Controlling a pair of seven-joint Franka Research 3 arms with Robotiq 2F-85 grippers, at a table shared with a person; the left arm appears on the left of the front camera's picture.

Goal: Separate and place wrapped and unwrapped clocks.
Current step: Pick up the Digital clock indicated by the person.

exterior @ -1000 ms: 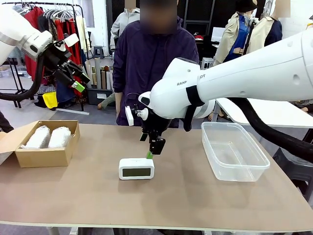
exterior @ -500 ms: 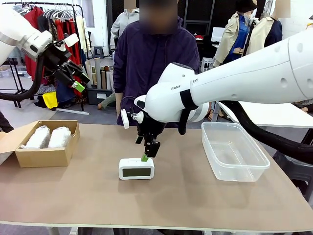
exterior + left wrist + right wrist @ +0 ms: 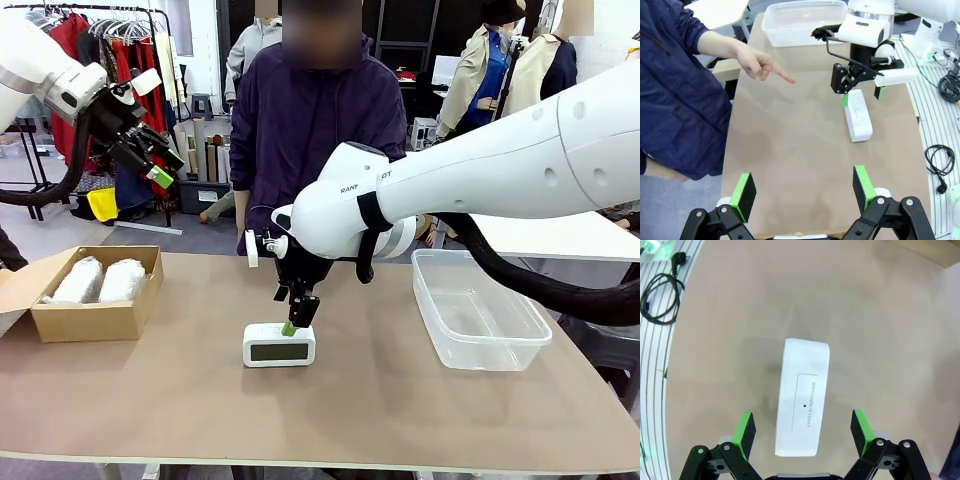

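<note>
The unwrapped clock [image 3: 279, 345], a white rounded block with a dark display, lies on the table's middle. My right gripper [image 3: 291, 325] hangs open just over its right end. In the right wrist view the clock [image 3: 802, 400] lies lengthwise between the green pads of the right gripper [image 3: 802, 430]. Two wrapped bundles [image 3: 78, 280] [image 3: 122, 279] lie side by side in a cardboard box [image 3: 85, 322] at the table's left. High over that box, my left gripper [image 3: 165, 168] stands open and empty. From the left wrist view, the left gripper [image 3: 802, 192] looks down at the clock [image 3: 858, 117] and the right gripper [image 3: 862, 96].
A clear plastic container [image 3: 520, 345] stands empty at the table's right. A person in a dark jacket stands at the far side; their hand [image 3: 760, 62] points a finger toward the table's middle. Cables lie beyond the near edge [image 3: 935, 165].
My right gripper has moved left and down, from beside the clock's right end to just over the clock. The left arm has not moved.
</note>
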